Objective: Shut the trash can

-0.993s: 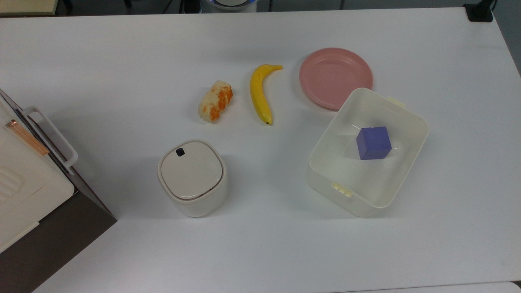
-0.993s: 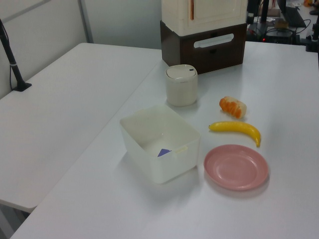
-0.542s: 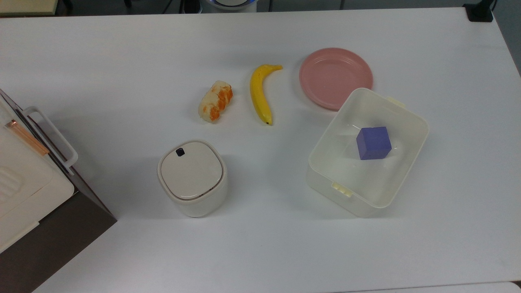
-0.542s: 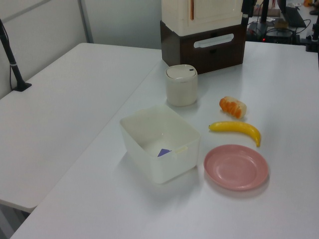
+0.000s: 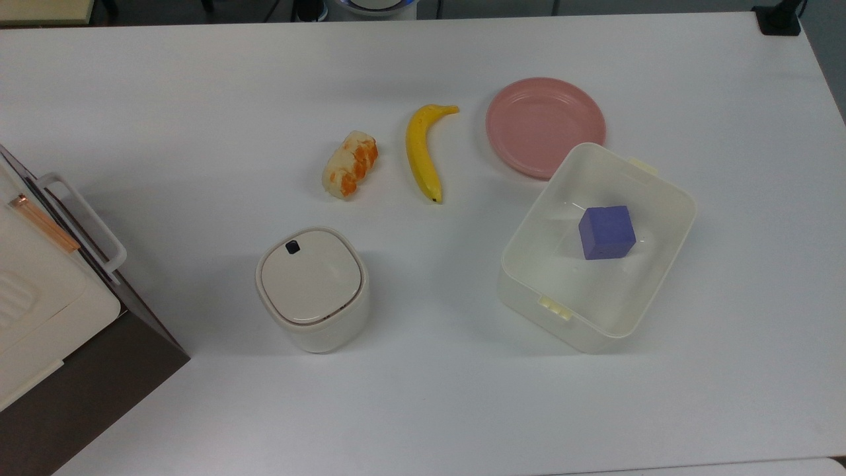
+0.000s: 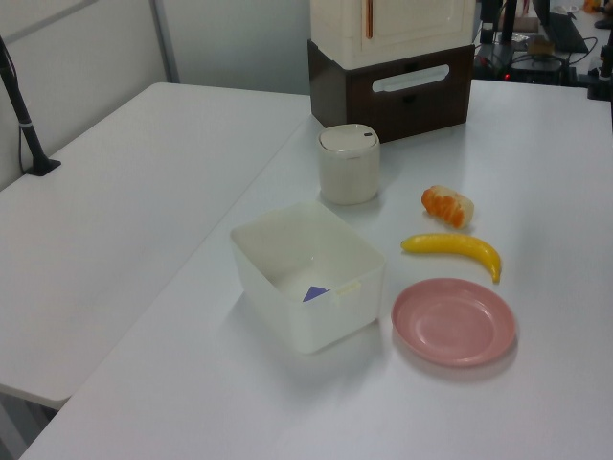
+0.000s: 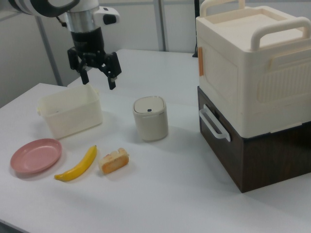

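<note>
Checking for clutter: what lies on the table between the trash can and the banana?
In the top view, a small bread roll lies between the trash can and the banana.

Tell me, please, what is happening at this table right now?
Nothing is being handled. The robot arm's black two-finger gripper hangs open and empty in the air, above the table and up to the right view's left of the small cream-white plastic trash can. The can's flat beige lid lies down flat, so it looks closed.
</note>
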You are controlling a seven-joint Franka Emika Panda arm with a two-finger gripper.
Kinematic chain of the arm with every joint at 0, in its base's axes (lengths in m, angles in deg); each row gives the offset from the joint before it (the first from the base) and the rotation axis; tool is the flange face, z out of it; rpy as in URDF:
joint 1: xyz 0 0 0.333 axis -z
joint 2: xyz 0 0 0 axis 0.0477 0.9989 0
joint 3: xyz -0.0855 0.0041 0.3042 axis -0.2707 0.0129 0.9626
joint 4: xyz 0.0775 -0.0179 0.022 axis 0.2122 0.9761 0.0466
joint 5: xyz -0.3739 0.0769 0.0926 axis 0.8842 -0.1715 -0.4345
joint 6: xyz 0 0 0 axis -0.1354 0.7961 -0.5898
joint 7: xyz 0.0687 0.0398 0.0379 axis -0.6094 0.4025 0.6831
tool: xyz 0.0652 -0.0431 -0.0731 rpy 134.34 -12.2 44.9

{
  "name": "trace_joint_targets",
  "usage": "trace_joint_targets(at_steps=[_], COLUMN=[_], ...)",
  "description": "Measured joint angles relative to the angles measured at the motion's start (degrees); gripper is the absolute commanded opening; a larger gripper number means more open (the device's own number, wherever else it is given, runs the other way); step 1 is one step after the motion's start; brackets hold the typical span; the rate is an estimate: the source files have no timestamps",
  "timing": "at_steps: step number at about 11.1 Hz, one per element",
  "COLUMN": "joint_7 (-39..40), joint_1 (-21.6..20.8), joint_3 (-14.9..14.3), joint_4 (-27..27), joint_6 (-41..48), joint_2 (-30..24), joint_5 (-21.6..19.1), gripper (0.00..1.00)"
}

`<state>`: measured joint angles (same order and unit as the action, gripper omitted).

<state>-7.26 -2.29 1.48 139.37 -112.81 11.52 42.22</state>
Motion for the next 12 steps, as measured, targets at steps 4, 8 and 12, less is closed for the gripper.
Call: trace_joint_targets(at_steps=[4,8,12], joint_7=[-9.27,-9.82,-9.85], joint_1=[-0.14,-0.13,-0.66], joint_3=[-2.32,-2.49,-2.47], joint_4=[-0.26,-0.49,-0.49], joint_6=[0.00,-0.07,-0.12], joint_2=[0.02,0.09,0.15], joint_5=[-0.01,-0.01,-0.01], gripper=[1.00,1.00,1.00])
